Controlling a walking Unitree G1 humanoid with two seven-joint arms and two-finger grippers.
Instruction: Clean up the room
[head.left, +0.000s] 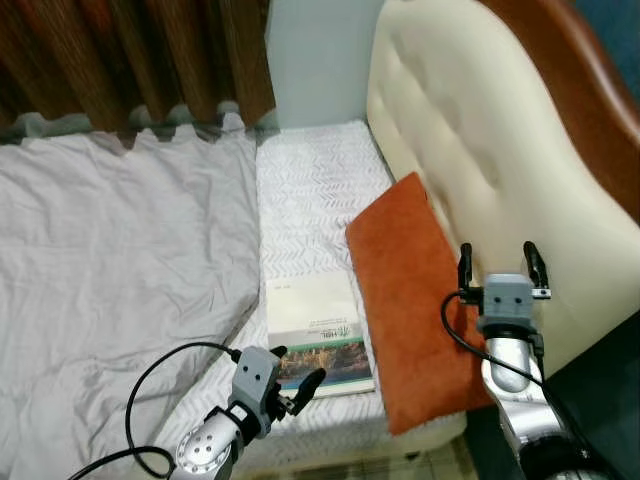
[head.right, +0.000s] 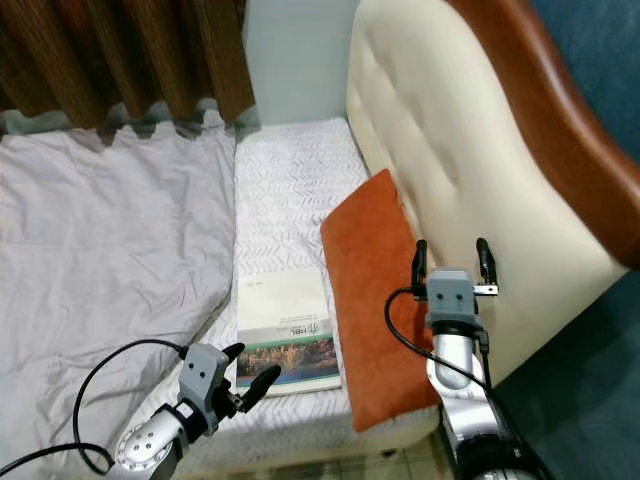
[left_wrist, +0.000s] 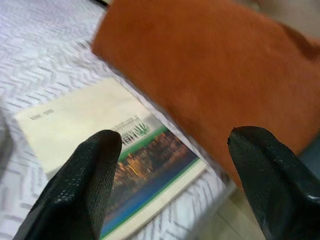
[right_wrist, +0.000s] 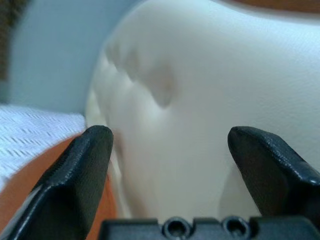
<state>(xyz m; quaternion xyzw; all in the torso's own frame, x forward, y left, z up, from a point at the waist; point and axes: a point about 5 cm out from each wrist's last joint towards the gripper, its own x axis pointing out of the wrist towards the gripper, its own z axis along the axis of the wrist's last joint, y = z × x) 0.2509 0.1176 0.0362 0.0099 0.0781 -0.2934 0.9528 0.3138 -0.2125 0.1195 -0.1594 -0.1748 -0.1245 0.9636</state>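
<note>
On the bed (head.left: 310, 190), both grippers' fingers gape empty: left gripper (head.left: 303, 388) by booklet (head.left: 318, 330), right gripper (head.left: 502, 262) by headboard.

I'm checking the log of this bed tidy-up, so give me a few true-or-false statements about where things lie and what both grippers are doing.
1. The orange rectangular cushion leans against the cream padded headboard. True.
2. The left gripper is shut on the booklet. False: its fingers are open, hovering at the near edge of the cream booklet with a city photo.
3. The booklet lies on the white patterned mattress, beside the cushion. True.
4. The right gripper holds the cushion. False: it is open and empty, near the headboard.
5. The grey sheet covers the booklet. False: it lies to the robot's left of it.
</note>
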